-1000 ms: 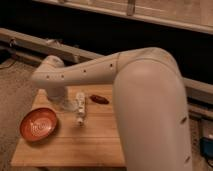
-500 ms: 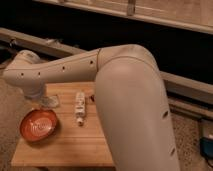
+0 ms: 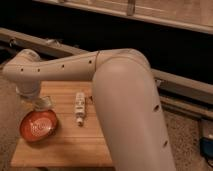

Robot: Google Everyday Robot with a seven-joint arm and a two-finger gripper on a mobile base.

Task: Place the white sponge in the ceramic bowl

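My arm (image 3: 100,67) reaches out to the far-left part of the wooden table (image 3: 65,145), its thick pale forearm crossing above the back of the tabletop, the big elbow filling the right of the view. My gripper (image 3: 43,104) hangs below the wrist at the left end, just over the back rim of the bowl (image 3: 38,126); I can make out only a pale greyish shape there, partly hidden by my own wrist. It is shut, but I cannot tell whether anything is in it. The bowl, orange-red with a faint pale pattern inside, sits at the left edge of the table, near the front. I cannot make out the sponge anywhere: it is not plainly on the wood or in the bowl, and my wrist hides the spot behind the bowl. A long narrow white bottle (image 3: 79,107) lies on its side near the middle of the table, well apart from the bowl, with its length running from back to front. Behind the table runs a dark wall with a pale rail (image 3: 185,90) along it.
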